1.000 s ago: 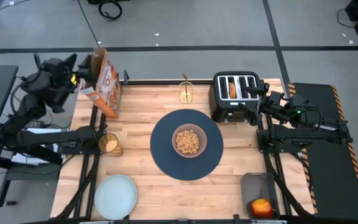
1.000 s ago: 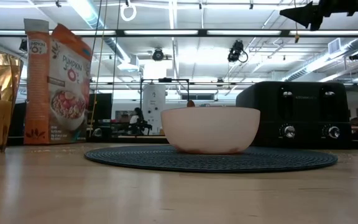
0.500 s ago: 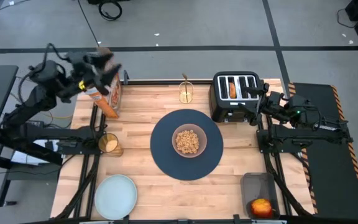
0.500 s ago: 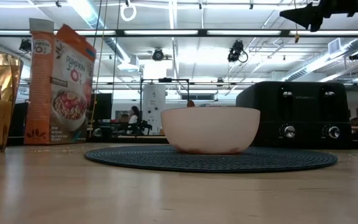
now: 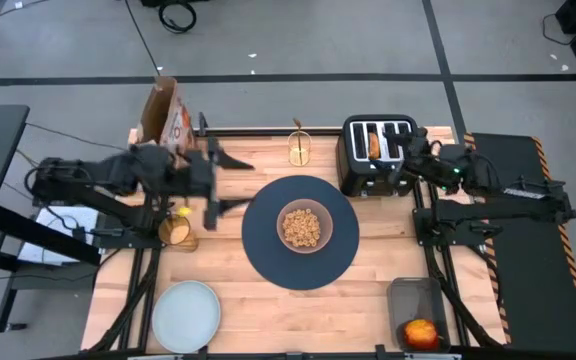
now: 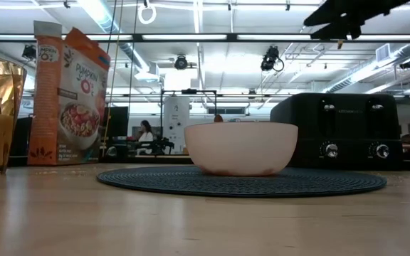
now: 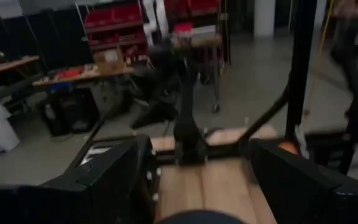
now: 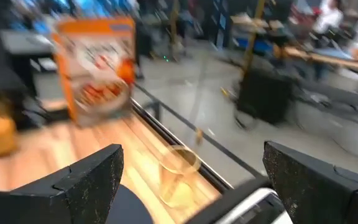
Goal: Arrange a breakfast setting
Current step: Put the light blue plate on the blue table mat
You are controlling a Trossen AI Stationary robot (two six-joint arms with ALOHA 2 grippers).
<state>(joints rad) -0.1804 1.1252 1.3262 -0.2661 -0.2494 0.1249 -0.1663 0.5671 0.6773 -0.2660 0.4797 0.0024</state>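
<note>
A tan bowl (image 5: 302,226) of cereal sits mid-table on the dark-blue round placemat (image 5: 268,255). The pale-blue plate (image 5: 186,315) lies at the near left, with the amber cup (image 5: 175,231) beyond it. Round toasted bread (image 5: 373,144) stands in a slot of the black toaster (image 5: 360,172). A red apple (image 5: 420,333) lies in a grey tray at the near right. The thin gold spoon (image 5: 297,132) stands in a clear glass at the far edge. My left gripper (image 5: 246,184) hovers open, level, left of the placemat. My right gripper (image 5: 405,158) is open by the toaster.
The orange cereal box (image 5: 163,112) stands upright at the far left corner. The grey tray (image 5: 413,298) sits at the near right corner. Bare wood shows between the placemat and the plate. A person (image 6: 146,132) moves in the room behind.
My left gripper has swung from beside the cereal box at the far left toward the table's middle, turning to point level at the right edge. The cereal box has shifted slightly and stands upright. My right gripper has moved a little toward the left edge, over the toaster.
</note>
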